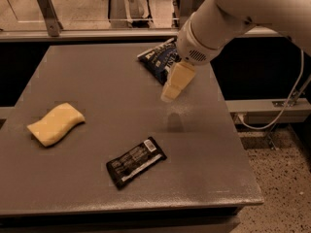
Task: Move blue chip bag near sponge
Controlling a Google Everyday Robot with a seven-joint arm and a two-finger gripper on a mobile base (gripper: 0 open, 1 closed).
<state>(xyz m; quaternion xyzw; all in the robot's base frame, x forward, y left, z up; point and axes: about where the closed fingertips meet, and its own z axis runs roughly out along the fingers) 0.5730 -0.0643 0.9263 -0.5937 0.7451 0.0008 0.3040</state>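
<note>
The blue chip bag (pixel 156 60) lies at the back of the grey table (pixel 97 81), right of centre, partly hidden by my arm. The pale yellow sponge (pixel 55 124) lies on the table's left side, far from the bag. My gripper (pixel 169 94) hangs from the white arm, pointing down and to the left. It hovers above the table just in front of the bag's near edge and holds nothing that I can see.
A flat black bar wrapper with a white barcode (pixel 136 161) lies near the table's front, between the sponge and my gripper. The table's right edge (pixel 233 130) drops to a speckled floor with a white cable (pixel 291 101).
</note>
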